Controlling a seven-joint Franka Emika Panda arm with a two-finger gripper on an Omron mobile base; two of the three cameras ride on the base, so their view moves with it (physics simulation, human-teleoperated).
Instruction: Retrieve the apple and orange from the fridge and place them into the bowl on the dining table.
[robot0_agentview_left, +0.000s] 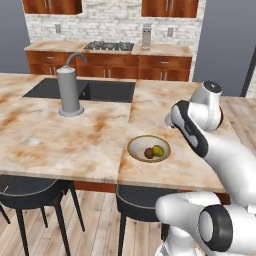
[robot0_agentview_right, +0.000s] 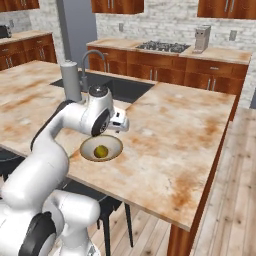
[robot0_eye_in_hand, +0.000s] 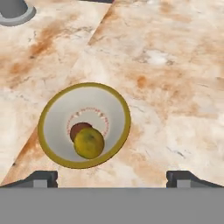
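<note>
While you look along the hand view, you see the jaws spread wide and holding nothing, their two dark fingertips (robot0_eye_in_hand: 43, 178) far apart at the bottom edge, with the gripper (robot0_eye_in_hand: 112, 180) poised above the desk (robot0_eye_in_hand: 175, 87). Just beyond those tips sits the bowl (robot0_eye_in_hand: 52, 114), upright on the marble top, close to the near edge of the desk. Inside it you find the orange (robot0_eye_in_hand: 89, 142) lying in front of and partly covering the apple (robot0_eye_in_hand: 78, 129); the two fruits touch.

From the left base view you see the same bowl (robot0_agentview_left: 136, 145) near the desk's front edge (robot0_agentview_left: 60, 150), with the apple (robot0_agentview_left: 149, 153) on the left and the orange (robot0_agentview_left: 158, 150) touching it on the right. The arm's wrist hangs just beside and above the bowl, to its right. From the right base view the wrist covers part of the bowl (robot0_agentview_right: 116, 145), and you can make out the orange (robot0_agentview_right: 101, 150) in it; the apple is hidden there.

Below the desk edge you see two dark stools (robot0_agentview_left: 30, 192) on the wooden floor (robot0_agentview_left: 95, 225). Farther back on the desk, a dark sink (robot0_agentview_left: 100, 91) is sunk into the top, with a grey faucet (robot0_agentview_left: 69, 90) standing upright at its near rim. Well beyond, along the brick wall, you see wooden cabinets (robot0_agentview_left: 160, 67), a gas hob (robot0_agentview_left: 109, 46) and a grey appliance (robot0_agentview_left: 146, 37) on the wall counter.
</note>
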